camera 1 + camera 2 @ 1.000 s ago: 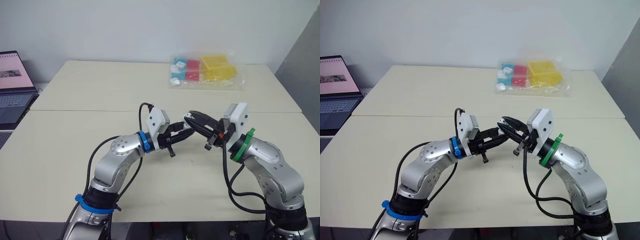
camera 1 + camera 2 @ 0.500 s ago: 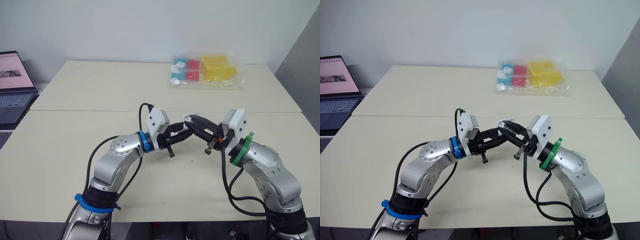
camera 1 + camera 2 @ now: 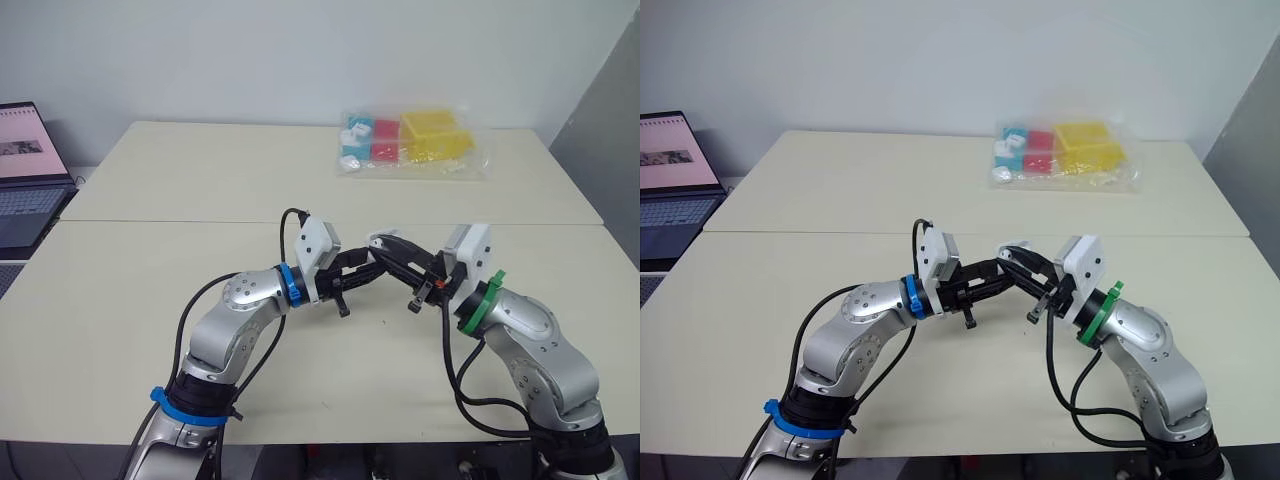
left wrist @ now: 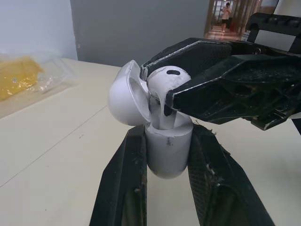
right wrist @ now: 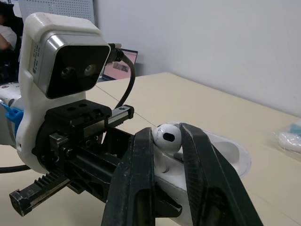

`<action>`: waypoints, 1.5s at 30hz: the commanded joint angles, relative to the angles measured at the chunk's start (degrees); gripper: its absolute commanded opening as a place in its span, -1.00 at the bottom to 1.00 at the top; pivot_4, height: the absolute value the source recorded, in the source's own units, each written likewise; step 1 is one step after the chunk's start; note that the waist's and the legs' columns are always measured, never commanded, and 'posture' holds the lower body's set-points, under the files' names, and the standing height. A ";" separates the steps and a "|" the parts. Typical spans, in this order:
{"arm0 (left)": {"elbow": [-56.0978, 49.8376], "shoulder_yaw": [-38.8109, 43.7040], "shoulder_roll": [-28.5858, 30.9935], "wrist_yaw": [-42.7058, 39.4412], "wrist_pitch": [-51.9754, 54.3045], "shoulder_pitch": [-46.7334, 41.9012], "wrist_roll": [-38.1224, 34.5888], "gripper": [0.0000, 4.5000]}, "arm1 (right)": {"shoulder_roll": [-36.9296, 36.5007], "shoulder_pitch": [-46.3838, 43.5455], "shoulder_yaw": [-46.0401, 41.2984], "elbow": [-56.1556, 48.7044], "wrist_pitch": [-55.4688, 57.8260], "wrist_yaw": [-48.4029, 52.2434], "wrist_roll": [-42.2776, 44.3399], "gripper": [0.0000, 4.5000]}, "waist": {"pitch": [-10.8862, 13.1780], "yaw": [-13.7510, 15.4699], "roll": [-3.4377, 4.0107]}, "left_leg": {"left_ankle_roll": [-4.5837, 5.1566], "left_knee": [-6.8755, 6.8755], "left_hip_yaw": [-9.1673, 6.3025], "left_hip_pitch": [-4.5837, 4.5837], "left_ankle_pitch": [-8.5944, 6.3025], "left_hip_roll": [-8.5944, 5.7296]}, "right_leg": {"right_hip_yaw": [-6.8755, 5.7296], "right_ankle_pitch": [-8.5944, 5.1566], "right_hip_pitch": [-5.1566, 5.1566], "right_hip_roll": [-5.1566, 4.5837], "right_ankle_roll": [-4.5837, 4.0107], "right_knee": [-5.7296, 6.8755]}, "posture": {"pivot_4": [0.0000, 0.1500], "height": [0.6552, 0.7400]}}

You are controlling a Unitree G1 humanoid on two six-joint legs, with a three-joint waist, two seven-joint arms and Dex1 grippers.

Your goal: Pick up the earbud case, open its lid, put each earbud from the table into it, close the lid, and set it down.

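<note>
My left gripper [image 4: 164, 155] is shut on the body of the white earbud case [image 4: 167, 148], held above the middle of the table with its lid [image 4: 124, 96] swung open. My right gripper [image 5: 167, 141] is shut on a white earbud [image 5: 167, 135] and holds it at the case's mouth, its stem partly down inside the case. In the head views the two grippers meet tip to tip at the case [image 3: 380, 243], the left gripper [image 3: 365, 268] coming from the left and the right gripper [image 3: 395, 255] from the right.
A clear plastic bag [image 3: 415, 143] with yellow, red and blue boxes lies at the back of the table, just right of centre. A laptop [image 3: 25, 170] stands open off the table's left edge. A seam runs across the table [image 3: 150, 290] behind the arms.
My right arm has dropped and moved left toward the case, bringing the earbud down into its mouth. The left gripper has held the case almost still.
</note>
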 commanded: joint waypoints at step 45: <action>-3.50 -3.59 1.68 -7.23 -6.31 0.40 1.19 -0.65 | -27.09 -36.06 5.15 20.23 20.66 23.01 7.29 -1.00 | 0.02 0.04 0.01 | 0.02 -0.08 0.02 -0.17 -0.01 0.00 | -0.02 -0.02 -0.12 -0.01 -0.03 -0.18 | 1.00 1.00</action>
